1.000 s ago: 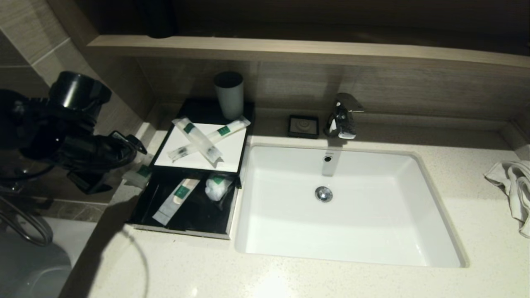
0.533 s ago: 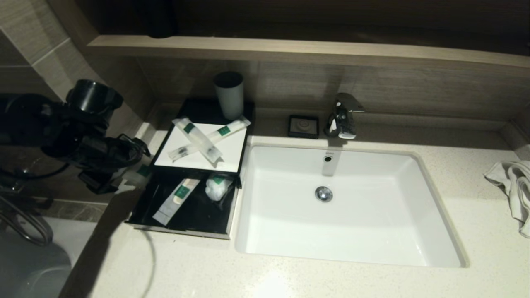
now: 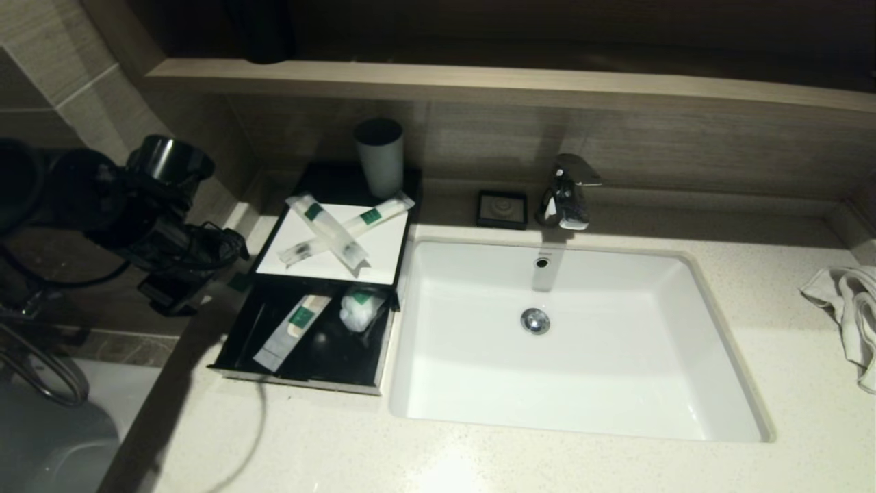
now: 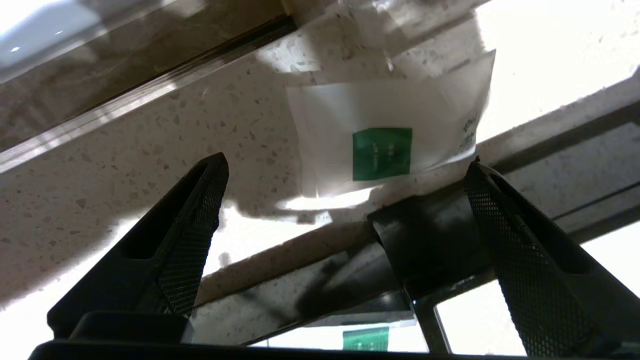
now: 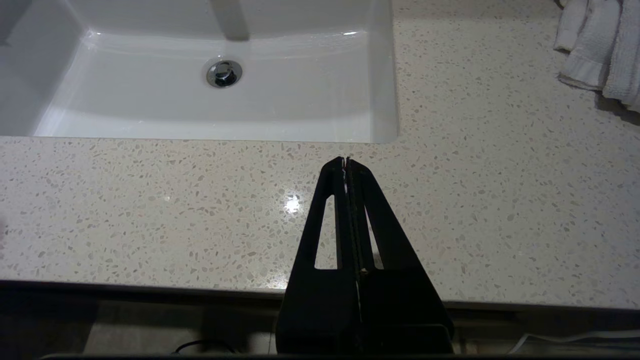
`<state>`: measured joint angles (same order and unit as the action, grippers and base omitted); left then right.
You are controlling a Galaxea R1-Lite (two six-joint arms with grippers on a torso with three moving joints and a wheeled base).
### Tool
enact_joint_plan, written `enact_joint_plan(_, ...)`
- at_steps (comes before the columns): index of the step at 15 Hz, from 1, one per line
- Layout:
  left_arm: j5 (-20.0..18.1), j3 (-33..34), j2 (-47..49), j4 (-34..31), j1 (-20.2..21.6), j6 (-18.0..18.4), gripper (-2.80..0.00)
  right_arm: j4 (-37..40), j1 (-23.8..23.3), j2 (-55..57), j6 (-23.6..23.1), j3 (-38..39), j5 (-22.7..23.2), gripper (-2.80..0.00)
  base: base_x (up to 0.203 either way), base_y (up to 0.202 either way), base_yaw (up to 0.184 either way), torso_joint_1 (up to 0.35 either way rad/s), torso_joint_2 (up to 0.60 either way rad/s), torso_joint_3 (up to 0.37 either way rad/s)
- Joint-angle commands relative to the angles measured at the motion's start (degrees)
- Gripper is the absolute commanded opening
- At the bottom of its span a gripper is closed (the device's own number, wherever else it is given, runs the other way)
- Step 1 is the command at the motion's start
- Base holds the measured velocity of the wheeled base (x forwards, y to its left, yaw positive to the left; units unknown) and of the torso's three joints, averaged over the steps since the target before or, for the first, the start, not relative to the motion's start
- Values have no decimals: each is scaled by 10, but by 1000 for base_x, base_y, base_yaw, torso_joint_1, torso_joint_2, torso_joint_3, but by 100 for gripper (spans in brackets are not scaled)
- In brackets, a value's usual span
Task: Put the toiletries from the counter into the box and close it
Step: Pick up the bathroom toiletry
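Observation:
The black box (image 3: 342, 179) stands left of the basin with its drawer (image 3: 308, 356) pulled open. Two long toiletries packets (image 3: 327, 231) lie crossed on its white top panel. A long packet (image 3: 287, 330) and a short pouch (image 3: 358, 309) lie in the drawer. One pouch with a green label (image 4: 382, 145) lies on the counter (image 3: 479, 452) beside the box's left side. My left gripper (image 4: 346, 164) hovers open just above it, one finger on each side, touching nothing. My right gripper (image 5: 346, 161) is shut and empty over the counter's front edge.
A grey-white cup (image 3: 378, 157) stands on the back of the box. A black soap dish (image 3: 501, 209) and a chrome faucet (image 3: 564, 192) sit behind the white basin (image 3: 712, 383). A white towel (image 3: 845, 308) lies at the far right. The tiled wall is close on the left.
My left arm has moved right and down toward the box's left side. It now covers most of the pouch on the counter in the head view. Its fingers stayed open.

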<state>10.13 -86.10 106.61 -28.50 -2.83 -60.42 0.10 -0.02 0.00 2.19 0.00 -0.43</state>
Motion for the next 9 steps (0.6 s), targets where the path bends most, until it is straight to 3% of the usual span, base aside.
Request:
enact_joint_plan(1,0,-9,10,-1,0,-1,0,0,0,0,0,0,0,-280,0,0,0,0,0,0)
enact_joint_plan(9,0,-9,16,-1,-2,-1,0,-1,0,0,0,0,0,-280,0,0,0,0,0,0)
